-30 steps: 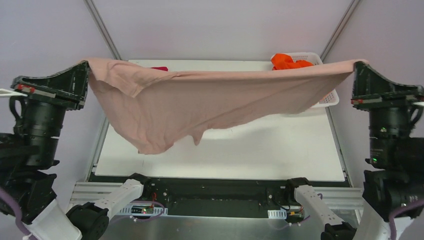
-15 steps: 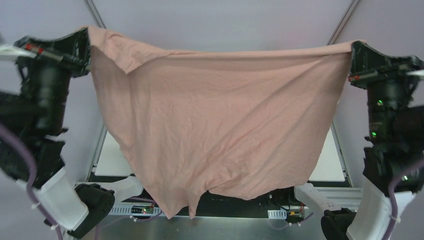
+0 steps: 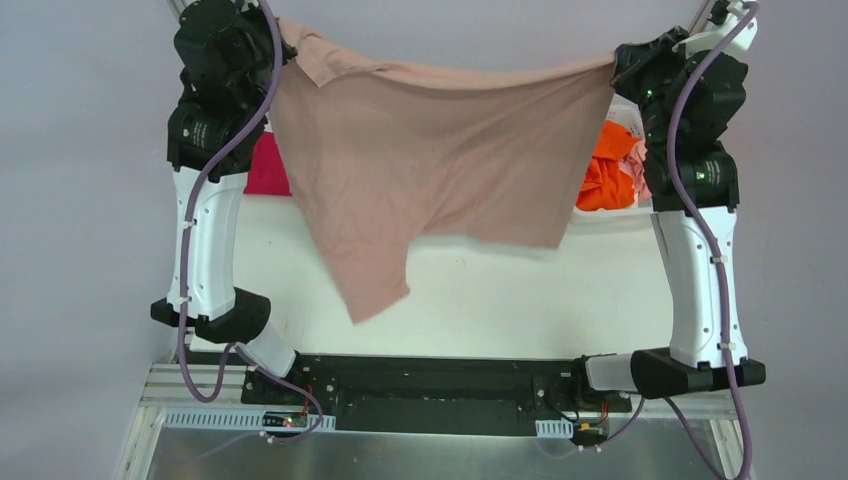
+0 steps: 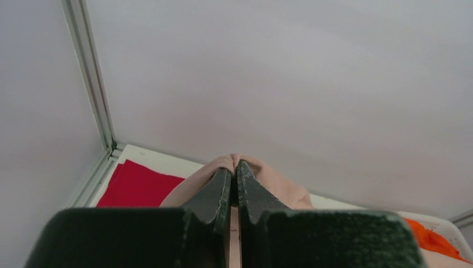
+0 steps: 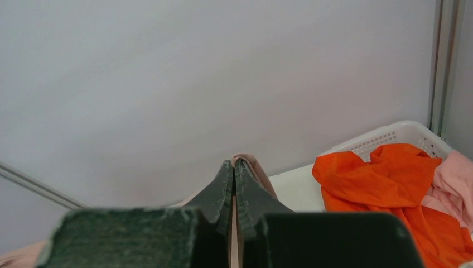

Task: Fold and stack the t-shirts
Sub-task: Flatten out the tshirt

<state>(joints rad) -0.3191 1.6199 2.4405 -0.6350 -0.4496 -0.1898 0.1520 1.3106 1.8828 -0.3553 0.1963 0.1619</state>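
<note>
Left gripper (image 4: 235,167) and right gripper (image 5: 234,167) stretch the dusty-pink t-shirt (image 3: 440,150) in mid-air above the table (image 3: 560,300); I judge this the spreading step, and next it needs lowering flat without bunching; both jaws are clamped tight on its upper edge; beyond lie the crimson t-shirt (image 3: 266,165) and orange t-shirt (image 3: 603,175)

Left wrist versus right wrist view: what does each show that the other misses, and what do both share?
Left wrist only: the crimson t-shirt, lying flat. Right wrist only: the salmon-pink t-shirt, beside the orange t-shirt in the white basket. Both: their own claw, left claw or right claw, shut on the dusty-pink t-shirt, plus part of the orange t-shirt.
</note>
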